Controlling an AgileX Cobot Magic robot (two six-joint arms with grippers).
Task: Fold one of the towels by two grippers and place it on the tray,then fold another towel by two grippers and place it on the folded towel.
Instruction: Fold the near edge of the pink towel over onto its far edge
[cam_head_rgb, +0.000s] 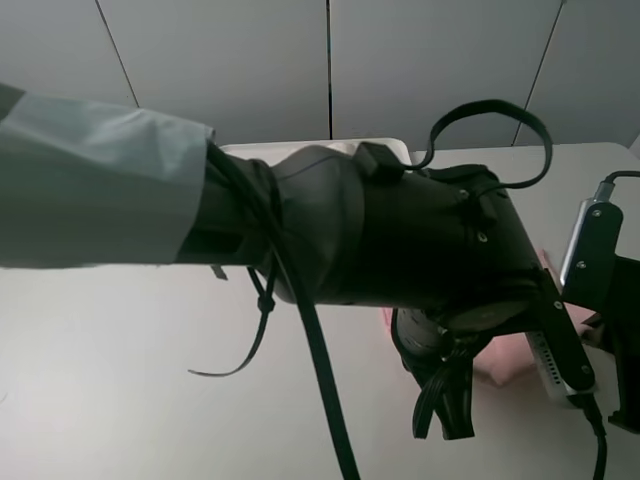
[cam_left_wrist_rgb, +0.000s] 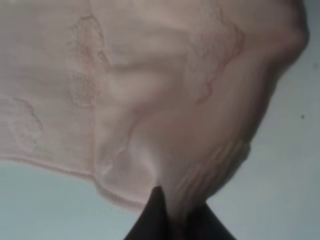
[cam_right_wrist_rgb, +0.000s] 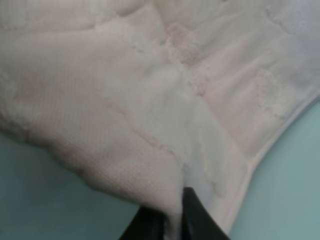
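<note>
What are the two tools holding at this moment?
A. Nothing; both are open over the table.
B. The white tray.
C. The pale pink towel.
C: each wrist view shows the pink towel bunched up and pinched in a shut tool, the left tool and the right tool alike.

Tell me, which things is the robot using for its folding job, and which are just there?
Using for the job:
pink towel, pinched by the left hand and the right hand; white tray at the back.

Just there:
table; grey wall.
</note>
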